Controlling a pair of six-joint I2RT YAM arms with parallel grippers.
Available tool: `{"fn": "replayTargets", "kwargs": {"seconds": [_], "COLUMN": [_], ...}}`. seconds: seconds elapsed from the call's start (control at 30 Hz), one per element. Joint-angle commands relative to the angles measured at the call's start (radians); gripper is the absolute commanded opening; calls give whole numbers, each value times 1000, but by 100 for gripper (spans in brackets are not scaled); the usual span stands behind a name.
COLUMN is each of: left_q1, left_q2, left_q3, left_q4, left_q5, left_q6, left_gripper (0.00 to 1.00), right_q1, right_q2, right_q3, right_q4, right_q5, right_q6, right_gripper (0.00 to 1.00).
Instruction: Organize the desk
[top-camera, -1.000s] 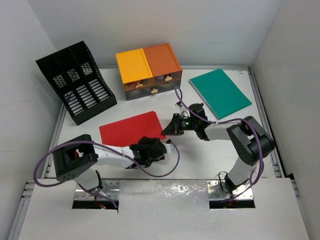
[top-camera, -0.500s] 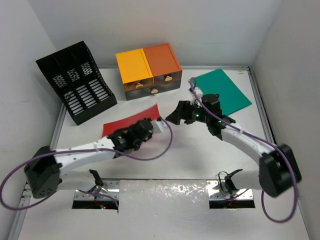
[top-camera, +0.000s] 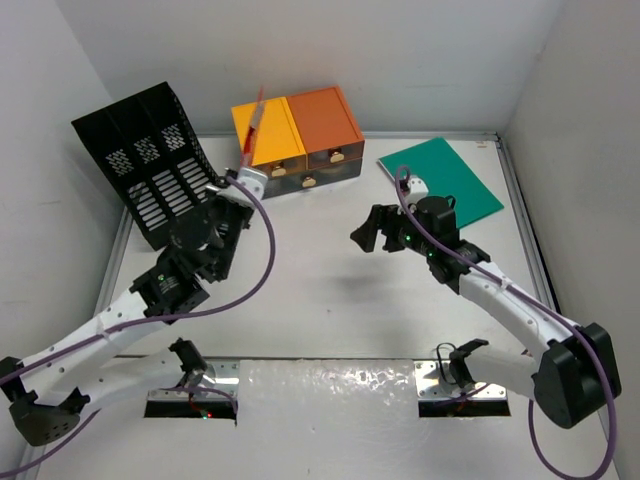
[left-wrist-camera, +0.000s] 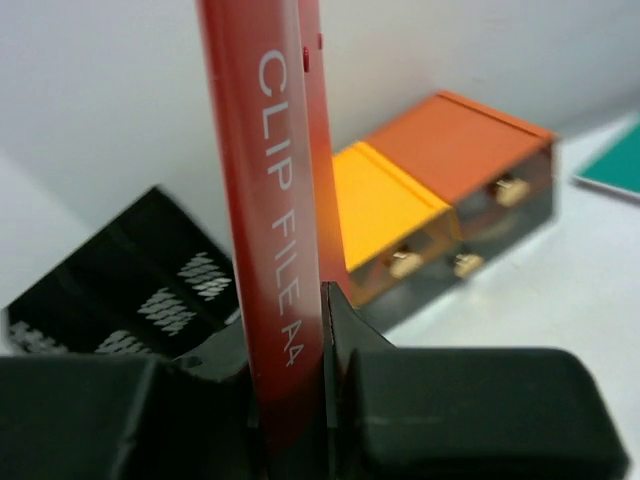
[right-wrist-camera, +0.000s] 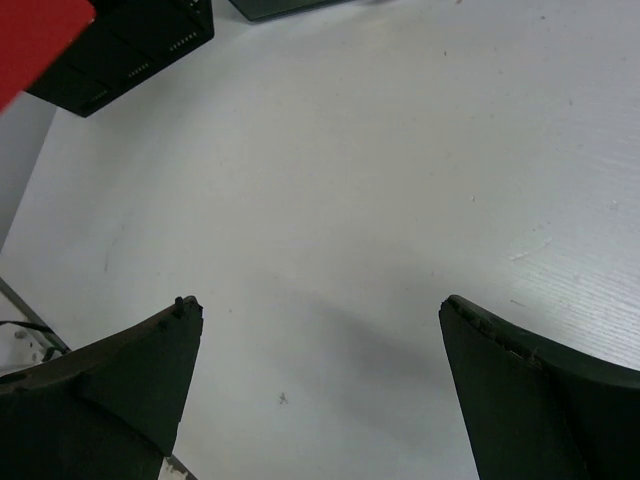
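My left gripper (top-camera: 241, 177) is shut on a red clip file (top-camera: 256, 122). It holds the file raised and edge-on, between the black file rack (top-camera: 150, 165) and the yellow and orange drawer unit (top-camera: 296, 138). In the left wrist view the file (left-wrist-camera: 272, 190) stands upright, pinched between the jaws of the gripper (left-wrist-camera: 300, 335). My right gripper (top-camera: 368, 232) is open and empty over the middle of the white desk (top-camera: 330, 300). The right wrist view shows its gripper (right-wrist-camera: 320, 310) spread wide above bare desk (right-wrist-camera: 380, 180).
A green folder (top-camera: 440, 185) lies flat at the back right, and its corner shows in the left wrist view (left-wrist-camera: 615, 165). The rack (left-wrist-camera: 130, 290) and the drawers (left-wrist-camera: 440, 190) stand against the back wall. A corner of the red file (right-wrist-camera: 35, 40) shows in the right wrist view.
My left arm has lifted the red file off the desk and swung it back and left towards the rack, turning it upright. My right gripper has let go, drawn back right and stands open.
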Motion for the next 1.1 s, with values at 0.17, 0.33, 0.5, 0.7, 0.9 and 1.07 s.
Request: {"fn": "replayTargets", "kwargs": {"seconds": [0.17, 0.33, 0.5, 0.7, 0.9, 1.07], "left_q1": [158, 248, 392, 550, 662, 756], "left_q2": [-38, -7, 80, 154, 263, 316], "left_q3": [153, 217, 378, 483, 555, 561], "left_q4": [238, 273, 175, 55, 37, 83], "left_q5": [-287, -306, -292, -201, -91, -68], "left_q6": [114, 140, 52, -71, -52, -25], "left_gripper": [0, 0, 0, 0, 0, 0], "right_q1": [-1, -1, -3, -6, -15, -20], "right_q2": [19, 10, 7, -30, -84, -142], "right_q3": [-3, -18, -40, -78, -81, -105], "right_q4": [35, 46, 50, 82, 42, 19], "right_q5": [-6, -15, -27, -41, -56, -10], "right_q6": [-12, -28, -44, -51, -86, -116], "right_gripper": [99, 99, 99, 99, 99, 99]}}
